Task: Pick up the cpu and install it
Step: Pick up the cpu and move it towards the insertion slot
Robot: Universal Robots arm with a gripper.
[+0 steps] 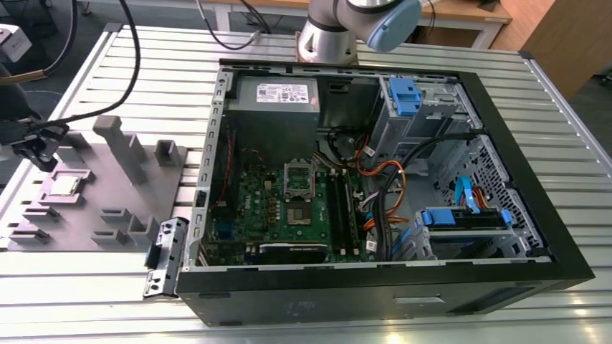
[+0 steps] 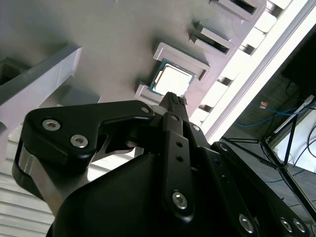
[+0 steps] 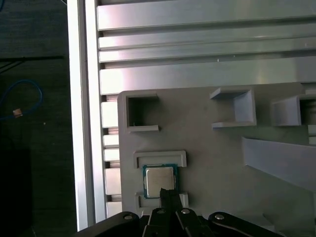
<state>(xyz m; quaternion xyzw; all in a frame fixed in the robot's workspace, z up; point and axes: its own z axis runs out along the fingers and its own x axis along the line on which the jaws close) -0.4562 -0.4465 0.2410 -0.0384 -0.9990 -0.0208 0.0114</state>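
The cpu (image 3: pixel 160 180) lies flat in its square recess on the grey moulded tray (image 1: pixel 125 208), which sits on the slatted counter (image 1: pixel 96 294) at the exterior view's left, just beside the open computer case (image 1: pixel 383 287). The gripper (image 1: pixel 40 149) hangs close over the tray near the chip. In both wrist views its fingers look pressed together and empty, their tips at the chip's edge, though whether they touch it is hard to tell.

No legible text on anything except "DELL" on the green motherboard.
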